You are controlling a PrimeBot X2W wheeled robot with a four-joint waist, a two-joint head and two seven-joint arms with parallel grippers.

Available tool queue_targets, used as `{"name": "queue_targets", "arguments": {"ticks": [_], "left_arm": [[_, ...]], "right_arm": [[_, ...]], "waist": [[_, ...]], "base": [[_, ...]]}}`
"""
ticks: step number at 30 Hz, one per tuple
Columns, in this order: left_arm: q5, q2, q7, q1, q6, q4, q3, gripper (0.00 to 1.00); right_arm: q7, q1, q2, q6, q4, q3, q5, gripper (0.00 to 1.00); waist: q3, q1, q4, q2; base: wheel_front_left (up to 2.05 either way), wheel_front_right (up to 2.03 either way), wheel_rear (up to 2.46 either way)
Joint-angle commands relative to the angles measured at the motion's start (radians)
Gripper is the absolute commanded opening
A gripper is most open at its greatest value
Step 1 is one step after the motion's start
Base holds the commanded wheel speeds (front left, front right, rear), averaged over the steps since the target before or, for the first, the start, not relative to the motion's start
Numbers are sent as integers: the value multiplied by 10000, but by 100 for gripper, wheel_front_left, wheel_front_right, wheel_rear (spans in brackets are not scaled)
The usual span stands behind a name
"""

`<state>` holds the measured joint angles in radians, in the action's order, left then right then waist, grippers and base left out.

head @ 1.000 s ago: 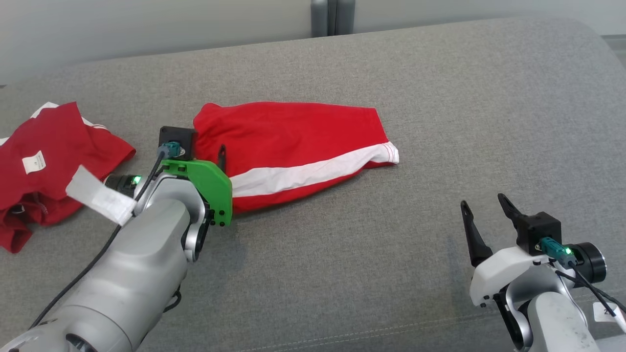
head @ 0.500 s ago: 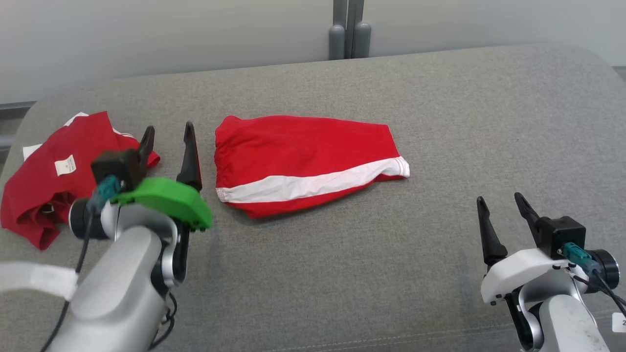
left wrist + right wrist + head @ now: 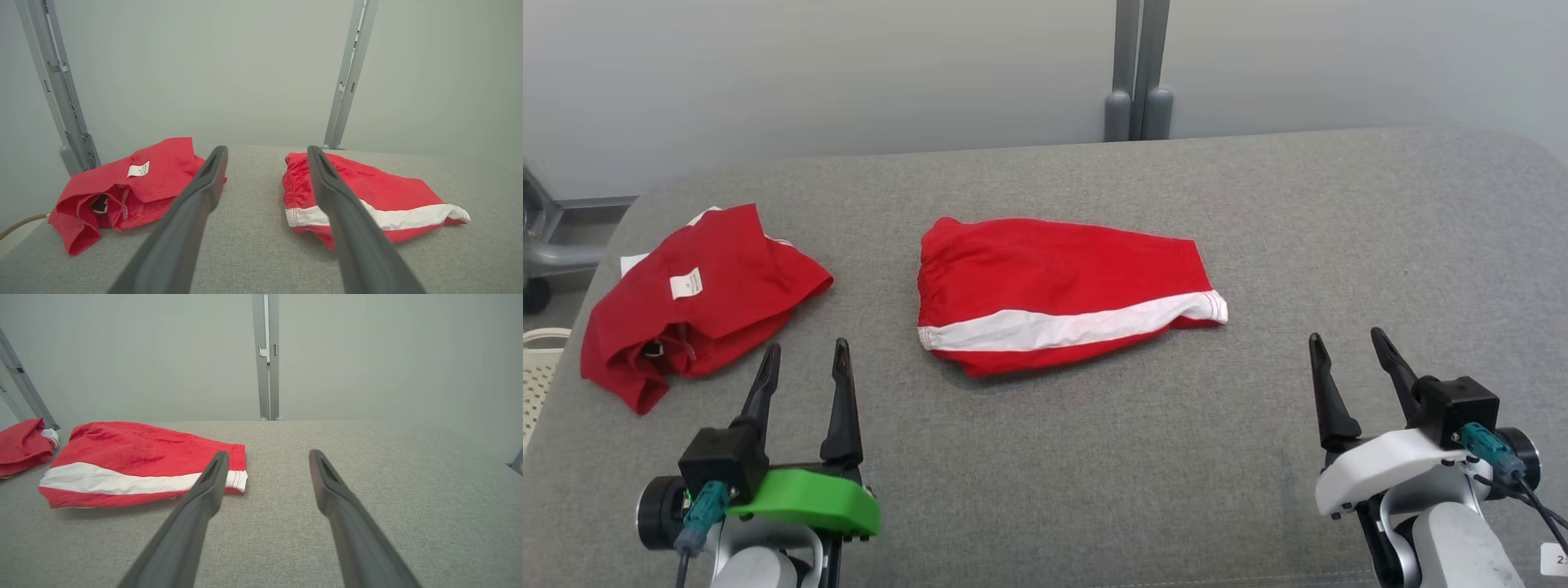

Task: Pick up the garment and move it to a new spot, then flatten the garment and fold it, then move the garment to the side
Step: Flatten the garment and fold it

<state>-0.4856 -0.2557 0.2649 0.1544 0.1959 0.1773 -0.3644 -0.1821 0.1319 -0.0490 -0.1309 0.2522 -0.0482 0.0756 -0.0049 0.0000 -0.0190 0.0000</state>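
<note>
The folded red garment (image 3: 1062, 294), with its white stripe running along the near side, is lying flat in the middle of the grey padded surface (image 3: 1094, 474). Nothing is touching it. The left gripper (image 3: 805, 345) is now hanging at the near left, fingers spread and holding nothing. A second ago it was pressed against the garment's left edge, and it has been drawing back since then. The right gripper (image 3: 1344, 334) is staying at the near right, likewise released and empty, well apart from the garment's right end. A second red garment (image 3: 698, 298) is sitting crumpled at the far left, its white label facing up. The head camera has been tilting upward (so the whole picture has shifted, not the cloth), and more of the grey post (image 3: 1139, 73) behind the surface is showing against the pale wall.
</note>
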Motion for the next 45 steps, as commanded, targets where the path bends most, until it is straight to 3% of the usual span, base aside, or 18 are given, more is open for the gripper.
{"name": "queue_targets", "arguments": {"ticks": [1, 9, 17, 36, 41, 45], "left_arm": [[259, 94, -7, -410, -106, -161, 203, 100], [783, 60, -6, -1369, -490, 210, 342, 100], [909, -47, -6, -1701, -733, 564, 414, 100], [1021, 144, -36, -1558, -1118, 988, 410, 100], [848, 157, -282, -1230, -1304, 1171, 302, 100], [804, 133, -913, -739, -1558, 1375, 76, 100]], "right_arm": [[-57, -160, -31, 3, 90, 7, 147, 100], [-6, -478, -9, 2, 77, 340, -444, 100], [284, -874, -28, 8, 103, -5, -597, 100], [561, -896, -28, 8, 63, 92, -464, 100], [1044, -698, -26, 8, -52, 78, -549, 100], [2309, -417, -26, 8, -1, -66, -770, 100]], "waist": [[-165, 0, 188, 0], [-416, 0, 638, 0], [-561, 0, 923, 0], [-502, 0, 859, 0], [-455, 0, 820, 0], [-353, 0, 797, 0]], "base": [[0, 0, 0], [0, 0, 0], [0, 0, 0], [0, 0, 0], [0, 0, 0], [0, 0, 0]]}}
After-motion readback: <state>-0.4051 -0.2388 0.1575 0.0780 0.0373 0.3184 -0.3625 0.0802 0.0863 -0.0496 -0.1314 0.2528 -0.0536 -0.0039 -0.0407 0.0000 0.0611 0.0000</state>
